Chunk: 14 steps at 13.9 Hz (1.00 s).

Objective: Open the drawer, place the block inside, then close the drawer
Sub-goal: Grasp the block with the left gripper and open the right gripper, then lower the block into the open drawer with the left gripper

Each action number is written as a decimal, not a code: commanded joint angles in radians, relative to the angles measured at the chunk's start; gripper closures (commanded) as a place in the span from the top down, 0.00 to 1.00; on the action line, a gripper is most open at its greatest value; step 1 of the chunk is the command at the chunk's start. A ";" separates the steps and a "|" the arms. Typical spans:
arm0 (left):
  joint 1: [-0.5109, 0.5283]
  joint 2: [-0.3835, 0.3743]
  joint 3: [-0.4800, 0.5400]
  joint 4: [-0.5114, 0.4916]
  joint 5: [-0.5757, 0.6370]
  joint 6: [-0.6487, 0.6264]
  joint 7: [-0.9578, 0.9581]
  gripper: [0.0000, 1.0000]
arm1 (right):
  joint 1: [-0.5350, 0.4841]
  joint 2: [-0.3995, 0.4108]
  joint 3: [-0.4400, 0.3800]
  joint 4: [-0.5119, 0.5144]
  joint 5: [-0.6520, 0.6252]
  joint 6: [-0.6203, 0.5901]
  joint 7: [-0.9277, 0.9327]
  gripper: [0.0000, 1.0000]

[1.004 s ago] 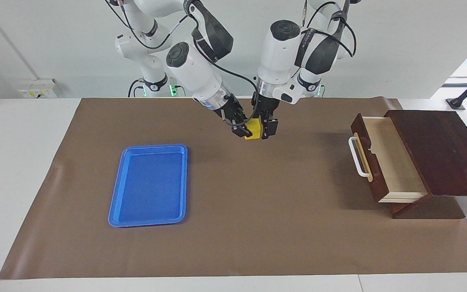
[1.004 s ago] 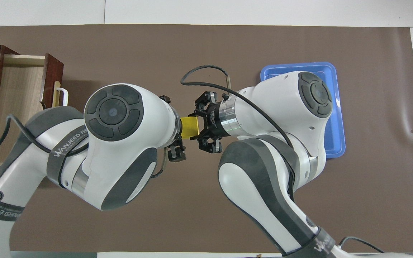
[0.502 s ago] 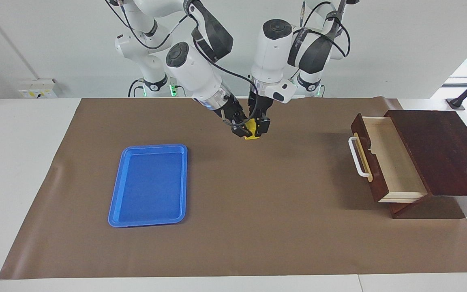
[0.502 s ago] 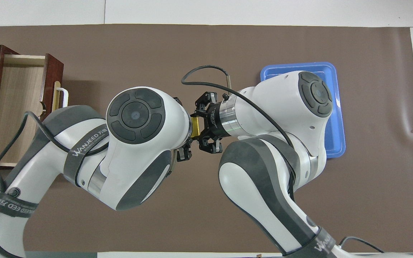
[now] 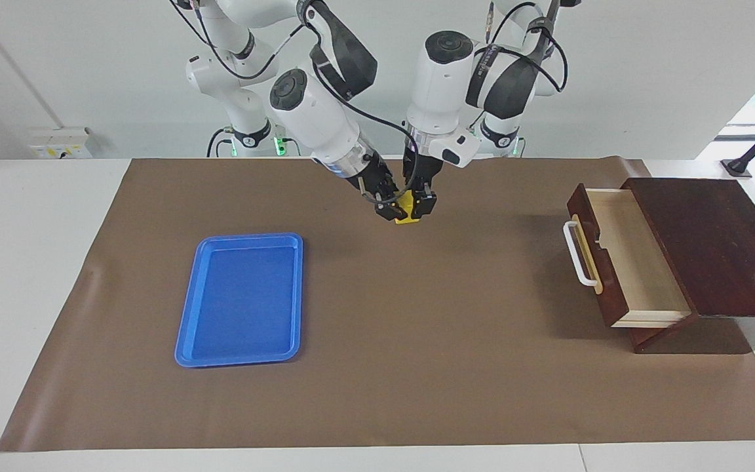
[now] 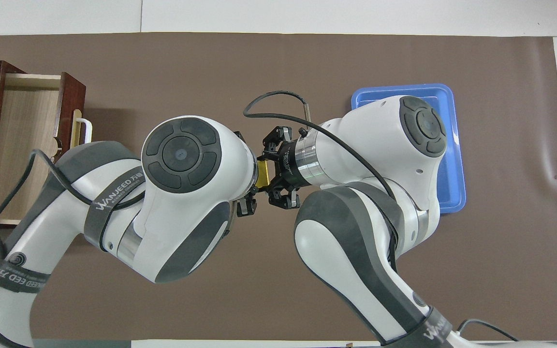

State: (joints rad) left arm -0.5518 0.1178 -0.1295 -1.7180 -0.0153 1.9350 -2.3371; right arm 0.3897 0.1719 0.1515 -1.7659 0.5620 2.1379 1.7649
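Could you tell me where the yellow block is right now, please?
The block is up in the air over the middle of the brown mat, between the right gripper and the left gripper, about midway between the blue tray and the open drawer.

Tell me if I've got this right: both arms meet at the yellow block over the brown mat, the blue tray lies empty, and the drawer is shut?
Not quite: the drawer is pulled open, its pale inside showing in the facing view. The rest holds: both arms meet at the yellow block over the brown mat, and the blue tray lies empty.

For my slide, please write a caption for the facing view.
Left gripper and right gripper meet at small yellow block; dark wooden drawer open.
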 commanded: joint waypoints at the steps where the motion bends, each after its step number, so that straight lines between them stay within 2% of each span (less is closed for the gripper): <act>1: -0.005 0.010 0.008 0.020 0.001 -0.028 -0.011 0.00 | -0.014 0.008 0.002 0.031 -0.023 -0.026 0.067 1.00; 4: 0.000 0.005 0.010 0.027 0.003 -0.069 0.024 0.00 | -0.021 0.009 -0.001 0.033 -0.028 -0.026 0.064 1.00; 6: 0.024 -0.027 0.021 0.028 0.000 -0.125 0.103 0.00 | -0.058 0.009 0.000 0.031 -0.036 -0.030 0.051 1.00; 9: 0.165 -0.082 0.021 0.023 0.000 -0.206 0.298 0.00 | -0.109 0.006 -0.001 0.033 -0.039 -0.047 0.021 1.00; 11: 0.284 -0.089 0.021 0.024 0.000 -0.261 0.509 0.00 | -0.144 0.000 -0.001 0.031 -0.039 -0.076 -0.030 1.00; 14: 0.462 -0.087 0.021 0.024 0.000 -0.257 0.747 0.00 | -0.224 -0.015 -0.001 0.031 -0.039 -0.147 -0.128 1.00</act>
State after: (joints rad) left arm -0.1834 0.0358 -0.0953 -1.6909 -0.0140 1.6948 -1.7157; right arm 0.2193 0.1694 0.1417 -1.7461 0.5353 2.0415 1.7012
